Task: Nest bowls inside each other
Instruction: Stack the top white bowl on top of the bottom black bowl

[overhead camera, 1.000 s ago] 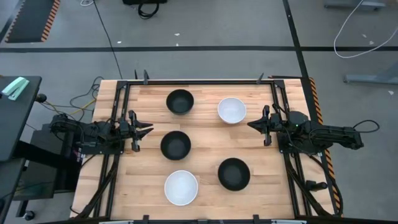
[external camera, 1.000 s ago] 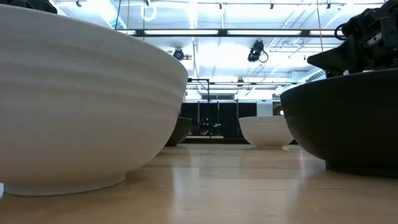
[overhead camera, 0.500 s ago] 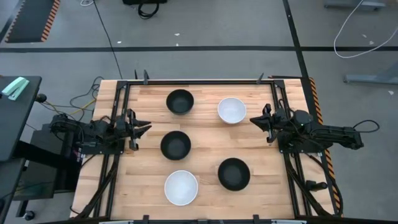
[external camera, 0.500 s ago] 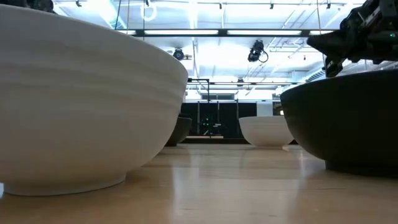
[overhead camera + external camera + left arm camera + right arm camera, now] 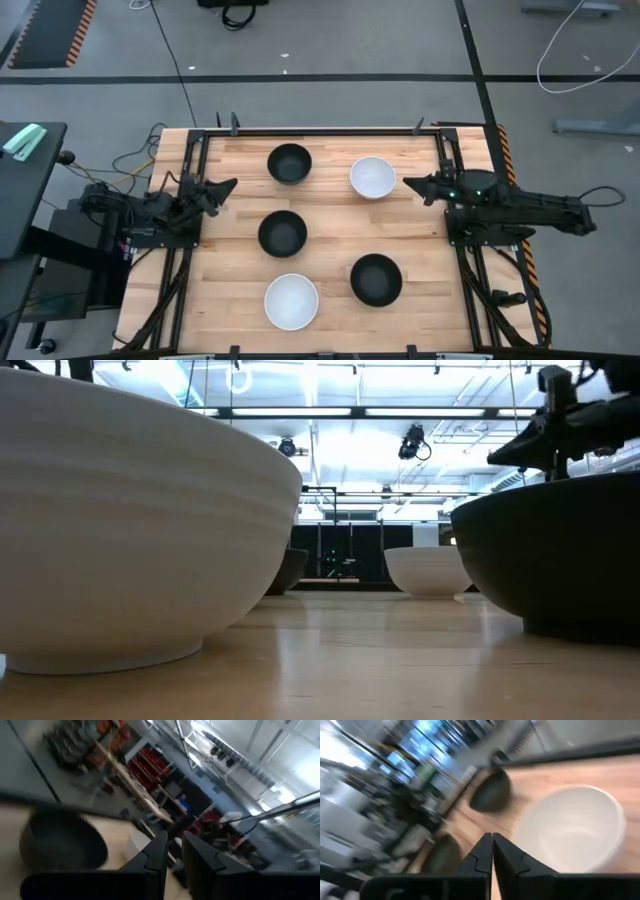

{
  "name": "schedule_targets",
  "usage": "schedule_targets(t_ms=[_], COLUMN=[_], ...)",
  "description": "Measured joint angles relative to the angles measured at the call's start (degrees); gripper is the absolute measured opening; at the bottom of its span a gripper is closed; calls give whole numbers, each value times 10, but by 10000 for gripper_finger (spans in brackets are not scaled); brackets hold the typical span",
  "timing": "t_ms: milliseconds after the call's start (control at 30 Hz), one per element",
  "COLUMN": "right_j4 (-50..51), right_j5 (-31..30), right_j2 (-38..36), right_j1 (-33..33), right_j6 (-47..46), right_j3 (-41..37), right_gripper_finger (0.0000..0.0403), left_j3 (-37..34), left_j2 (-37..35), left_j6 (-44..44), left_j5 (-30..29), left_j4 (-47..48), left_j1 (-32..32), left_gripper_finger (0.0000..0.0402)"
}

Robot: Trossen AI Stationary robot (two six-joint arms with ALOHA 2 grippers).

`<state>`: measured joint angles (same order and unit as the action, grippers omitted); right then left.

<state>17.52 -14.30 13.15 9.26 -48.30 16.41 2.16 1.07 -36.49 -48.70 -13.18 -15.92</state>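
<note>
Five bowls stand on their bases on the wooden table, apart from each other. In the high view: a black bowl (image 5: 289,163) and a white bowl (image 5: 372,177) toward the far edge, a black bowl (image 5: 282,233) in the middle, and a white bowl (image 5: 291,301) and a black bowl (image 5: 376,279) near the front. My left gripper (image 5: 226,185) hovers at the left side, its fingers a narrow gap apart (image 5: 175,844), with a black bowl (image 5: 60,840) ahead. My right gripper (image 5: 407,183) is shut (image 5: 492,840), just right of the far white bowl (image 5: 570,830).
Black metal rails (image 5: 190,230) frame the table's left and right sides. Open wood lies between the bowls. In the low view the near white bowl (image 5: 130,530) and the near black bowl (image 5: 550,560) fill the foreground, with my right gripper (image 5: 500,457) above the black one.
Both grippers have risen and swung toward the far edge. My left gripper has turned about its axis. My right gripper has levelled out and reached toward the far white bowl. No bowl has moved.
</note>
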Motion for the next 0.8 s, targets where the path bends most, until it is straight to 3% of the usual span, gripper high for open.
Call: schedule_targets(t_ms=[200,367,533,633,800], right_j4=[150,261,357,389,394], right_j5=[-4,-7,-2,39,106], right_j2=[165,317,452,523,613], right_j1=[16,57,125,172,231], right_j6=[56,120,138,161,201], right_j3=[157,288,381,416,445], right_gripper_finger=[52,86,111,117,118], left_j3=[76,158,235,275,321], left_j2=[27,62,116,157,226], left_j6=[138,170,102,25,-86], left_j5=[-41,-99,-130,-126,-53], left_j4=[30,160,324,429,569], left_j1=[0,0,5,24,81], left_gripper_finger=[56,68,86,92,89])
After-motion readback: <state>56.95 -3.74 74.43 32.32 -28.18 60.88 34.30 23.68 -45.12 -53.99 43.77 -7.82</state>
